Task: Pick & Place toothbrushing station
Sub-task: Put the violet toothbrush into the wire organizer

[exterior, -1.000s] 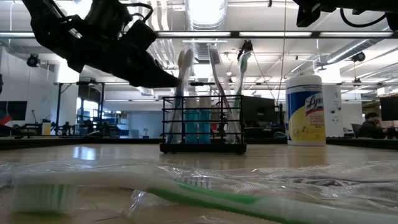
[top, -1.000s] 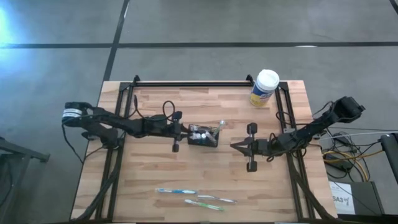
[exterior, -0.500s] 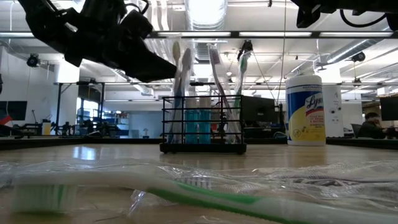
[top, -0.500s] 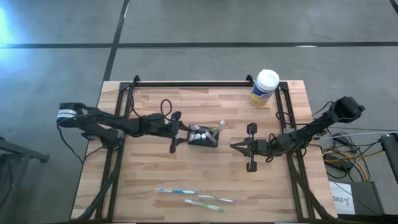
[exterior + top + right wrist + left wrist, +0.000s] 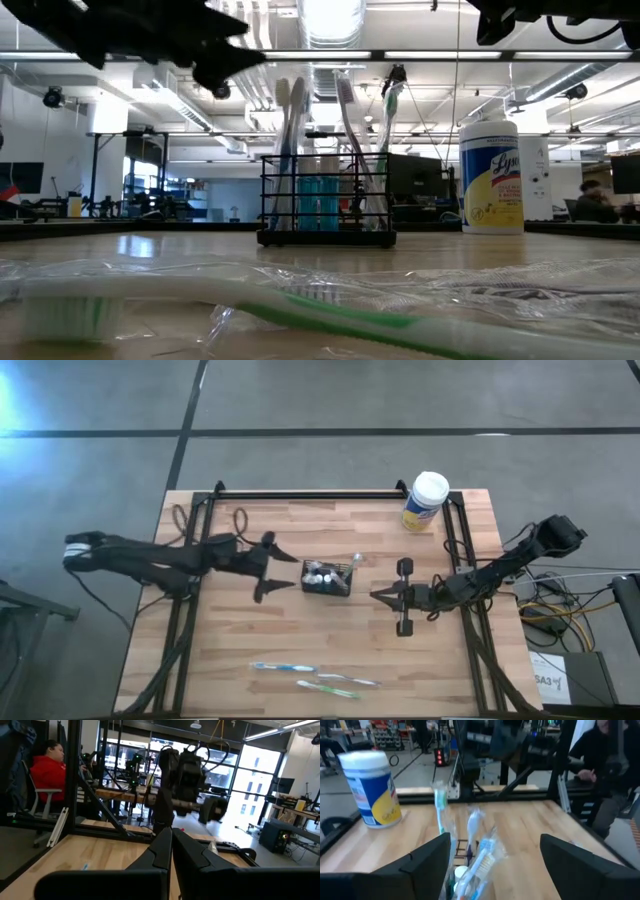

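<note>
The black mesh holder [image 5: 327,578] stands mid-table with several wrapped toothbrushes [image 5: 340,110] upright in it, heads up, handles inside the box [image 5: 325,205]. More wrapped toothbrushes lie flat near the front edge: a blue one [image 5: 284,668], a green one and a white-and-purple one, one of which fills the low view's foreground [image 5: 330,315]. My left gripper [image 5: 283,570] hovers open just left of the holder and above it [image 5: 225,45], its fingers [image 5: 427,862] wide and pointing toward the brushes [image 5: 476,857], touching nothing. My right gripper [image 5: 378,596] waits shut right of the holder [image 5: 170,851].
A yellow wipes canister with a white lid [image 5: 425,502] stands at the far right of the table [image 5: 490,178]. A black frame [image 5: 310,493] runs along the table's far edge and sides. People sit in the room beyond the table [image 5: 47,767].
My left gripper has opened, letting go of a toothbrush that now stands in the holder. It has then risen and drawn back toward the table's left edge, away from the holder. The holder has stayed in place.
</note>
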Tool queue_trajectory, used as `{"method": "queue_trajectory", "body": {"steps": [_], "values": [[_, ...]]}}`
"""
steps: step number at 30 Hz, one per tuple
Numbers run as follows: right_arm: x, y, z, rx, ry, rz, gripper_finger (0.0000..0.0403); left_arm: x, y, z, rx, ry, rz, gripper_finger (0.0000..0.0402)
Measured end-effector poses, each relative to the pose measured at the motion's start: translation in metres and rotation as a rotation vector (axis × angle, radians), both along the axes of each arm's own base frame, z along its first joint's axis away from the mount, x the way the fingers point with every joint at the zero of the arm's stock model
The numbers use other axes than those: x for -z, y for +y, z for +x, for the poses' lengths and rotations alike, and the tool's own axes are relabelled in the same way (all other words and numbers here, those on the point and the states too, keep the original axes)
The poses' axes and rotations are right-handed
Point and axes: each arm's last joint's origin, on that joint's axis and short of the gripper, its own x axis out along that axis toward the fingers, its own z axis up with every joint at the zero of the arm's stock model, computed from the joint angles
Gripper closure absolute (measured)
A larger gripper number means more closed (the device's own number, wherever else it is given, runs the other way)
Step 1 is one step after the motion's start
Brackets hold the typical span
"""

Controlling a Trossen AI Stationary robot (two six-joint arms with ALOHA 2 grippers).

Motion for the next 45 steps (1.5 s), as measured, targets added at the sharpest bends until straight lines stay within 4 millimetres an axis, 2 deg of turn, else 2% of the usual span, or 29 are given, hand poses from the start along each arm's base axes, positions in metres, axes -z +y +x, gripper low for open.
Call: {"method": "queue_trajectory", "body": {"steps": [6,11,14,20,21,26,31,34,39,42,45], "values": [[0.000,0.000,0.000,0.000,0.003,-0.001,0.0392,-0.027,-0.003,-0.047,0.001,-0.049,0.026,0.0092],[0.001,0.000,0.000,0.000,0.005,-0.002,0.0392,-0.029,-0.004,-0.087,-0.034,0.006,0.046,0.0119],[0.002,0.000,0.000,-0.005,0.018,0.018,0.0392,-0.025,-0.005,-0.100,-0.062,0.022,0.030,0.0175],[0.004,0.000,0.000,-0.016,0.031,0.104,0.0392,-0.007,-0.005,-0.110,-0.067,-0.043,0.039,0.0367],[0.004,0.000,0.001,-0.018,0.036,0.119,0.0392,0.000,-0.005,-0.109,-0.068,-0.054,0.044,0.0383],[0.000,0.005,0.010,-0.018,0.150,0.200,0.0392,0.029,-0.005,-0.110,-0.085,-0.101,0.062,0.0388],[-0.016,0.020,0.030,0.053,0.502,0.233,0.0392,0.046,-0.004,-0.114,-0.104,-0.107,0.076,0.0396],[-0.028,0.032,0.041,0.099,0.658,0.227,0.0392,0.045,-0.004,-0.119,-0.113,-0.151,0.076,0.0397],[-0.044,0.059,0.057,0.025,0.892,0.287,0.0392,0.048,-0.005,-0.126,-0.114,-0.149,0.065,0.0396],[-0.047,0.075,0.064,0.042,1.004,0.356,0.0392,0.050,-0.005,-0.128,-0.112,-0.128,0.043,0.0394],[-0.043,0.092,0.074,0.012,1.111,0.433,0.0392,0.050,-0.005,-0.128,-0.115,-0.129,0.011,0.0393]]}}
